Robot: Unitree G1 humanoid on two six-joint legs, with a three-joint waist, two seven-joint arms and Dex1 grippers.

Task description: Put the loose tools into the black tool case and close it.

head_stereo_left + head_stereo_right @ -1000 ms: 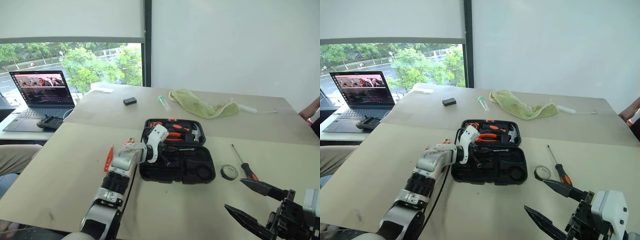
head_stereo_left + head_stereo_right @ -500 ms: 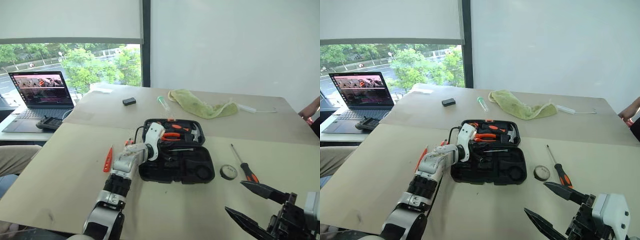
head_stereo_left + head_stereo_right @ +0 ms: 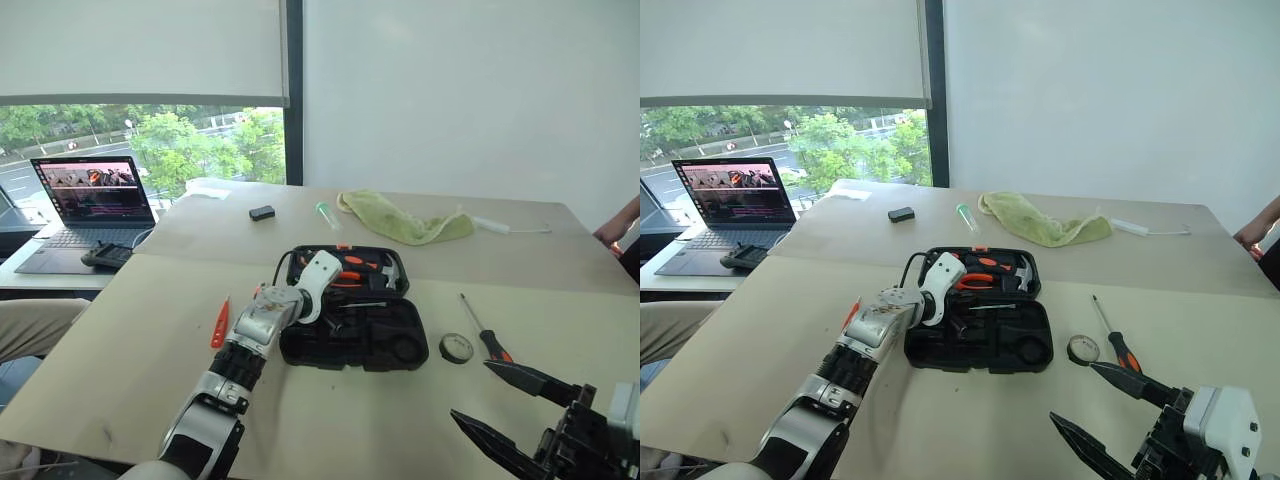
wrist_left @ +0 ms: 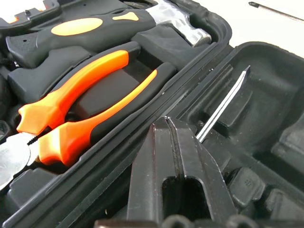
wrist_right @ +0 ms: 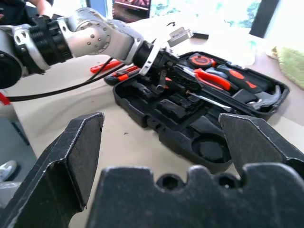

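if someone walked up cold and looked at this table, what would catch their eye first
Probably the open black tool case mid-table, with orange-handled pliers and a hammer already in their slots. The left gripper reaches into it, shut on a screwdriver whose shaft lies over a slot. Next come the loose pieces: another screwdriver and a tape roll right of the case, an orange tool left of it, and the right gripper wide open nearby.

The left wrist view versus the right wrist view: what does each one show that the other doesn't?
Left wrist alone: the loose screwdriver's tip on the table beyond the case. Right wrist alone: the open right gripper, the orange tape measure, tools beside the case. Both: black tool case, orange pliers, hammer, shut left gripper at a screwdriver shaft.
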